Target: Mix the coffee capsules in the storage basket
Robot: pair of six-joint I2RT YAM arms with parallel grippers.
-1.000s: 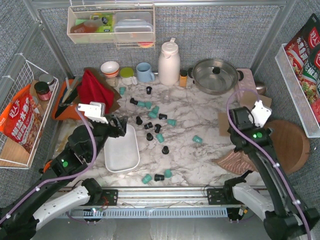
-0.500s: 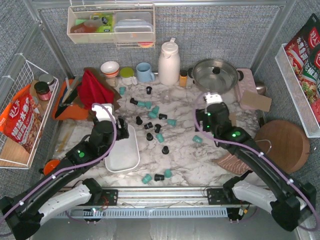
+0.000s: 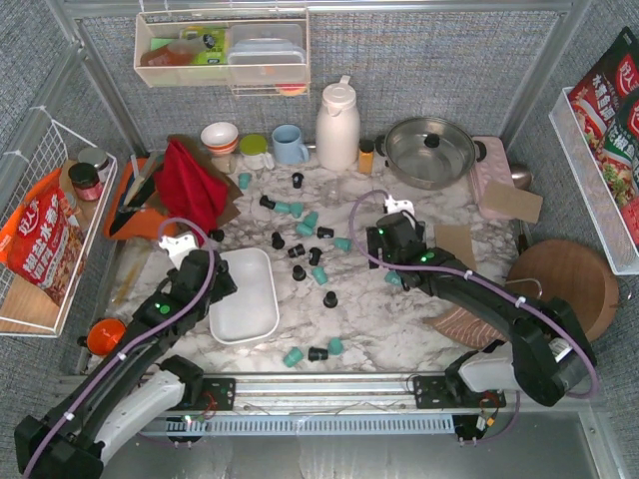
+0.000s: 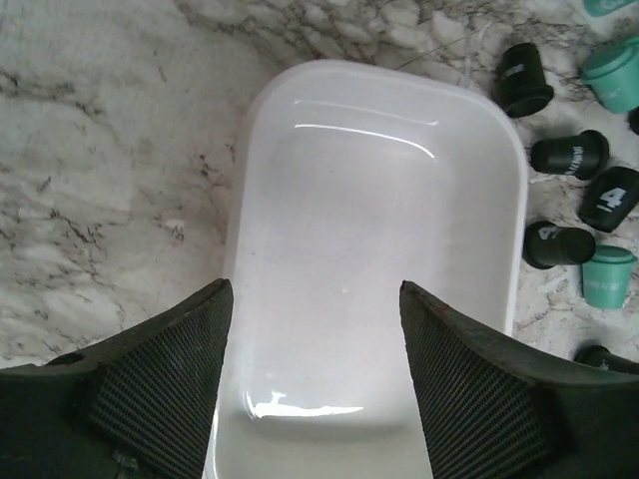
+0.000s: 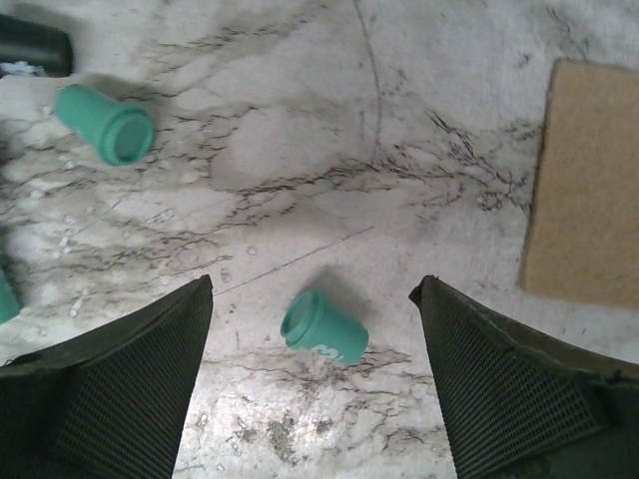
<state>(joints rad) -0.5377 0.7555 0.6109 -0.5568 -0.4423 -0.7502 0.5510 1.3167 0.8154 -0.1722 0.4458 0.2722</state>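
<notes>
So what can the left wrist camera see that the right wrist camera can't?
Only the left wrist view shows the white storage basket, empty and framed by the open left gripper. Only the right wrist view shows a tan cardboard piece and one teal capsule lying on its side, framed by the open right gripper. Both views show the marble tabletop and teal coffee capsules scattered on it.

Left arm extended forward, left fingers spread wide, right arm stretched toward centre, right fingers parted wide
</notes>
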